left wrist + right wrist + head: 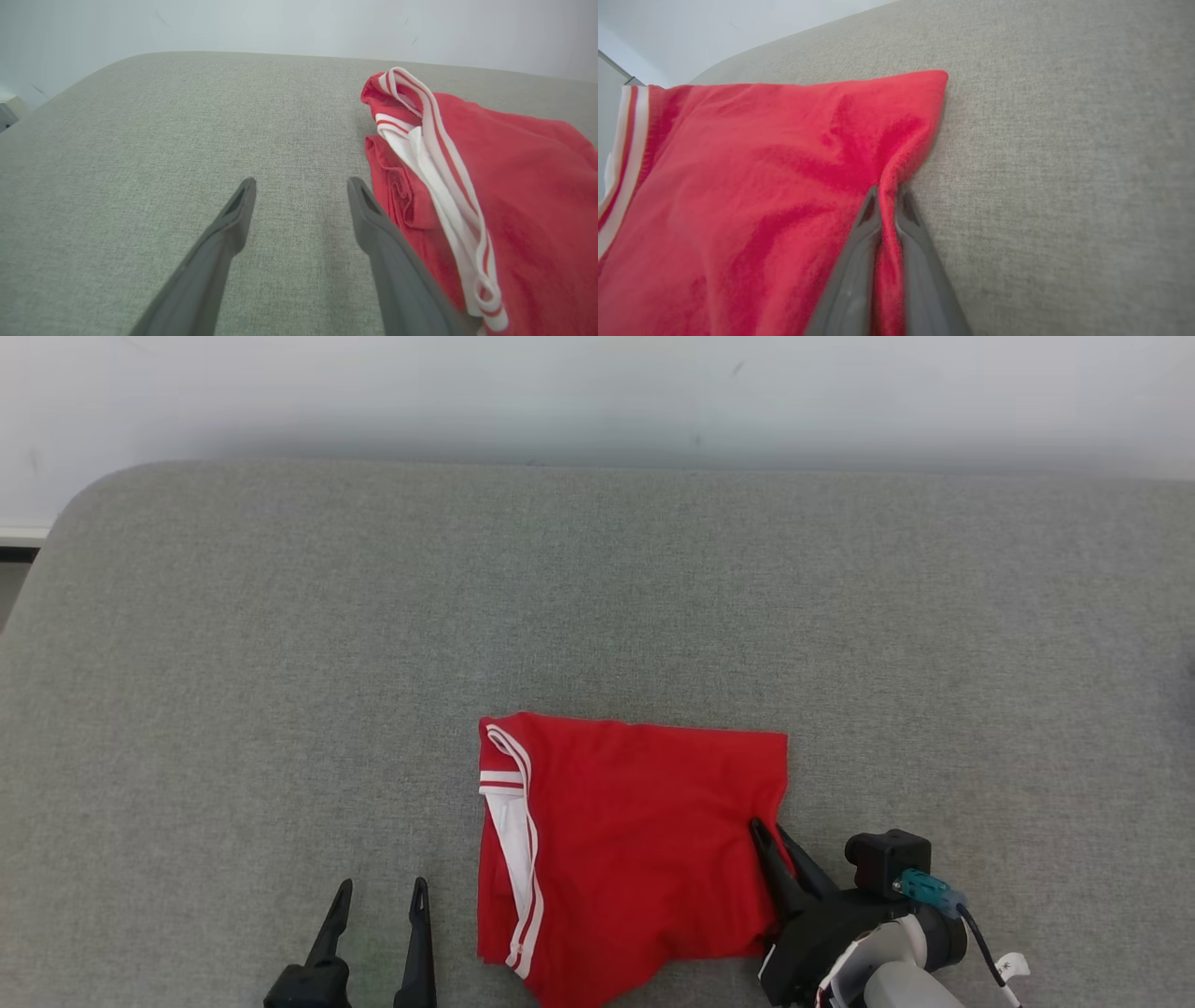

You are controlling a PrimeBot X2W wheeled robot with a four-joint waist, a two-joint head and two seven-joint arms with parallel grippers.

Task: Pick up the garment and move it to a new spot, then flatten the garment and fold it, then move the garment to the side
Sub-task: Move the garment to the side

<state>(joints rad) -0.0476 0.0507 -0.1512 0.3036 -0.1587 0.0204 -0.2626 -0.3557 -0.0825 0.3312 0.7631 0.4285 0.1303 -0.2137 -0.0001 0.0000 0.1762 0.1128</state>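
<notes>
Garment (pixel 635 840): folded into a rough rectangle, lying on the grey fabric-covered surface (pixel 280 663), near its front edge and a little right of centre in the head view; top layer plain red, no lettering visible; red-and-white striped trim (pixel 523 821) and a strip of white sleeve (pixel 509 831) run along its left edge; lower edge uneven, reaching the bottom of the head view

Right gripper (pixel 770 835): at the garment's right edge, about halfway along it; jaws pressed together, pinching a ridge of red cloth; right wrist view confirms this, with the fabric pulled up into a narrow fold between the two dark fingers (pixel 859 242) and creases fanning out from the pinch across the cloth; far right corner of the garment lies flat on the surface beyond the fingertips

Left gripper (pixel 382 887): low at the front, left of the garment, jaws spread wide with nothing between them; in the left wrist view its fingers (pixel 233 224) hang over bare grey fabric, the one nearer the garment just beside the trimmed edge; contact with the cloth cannot be told

Background: pale wall (pixel 597 392) behind the surface's far edge; far left corner of the surface is rounded
</notes>
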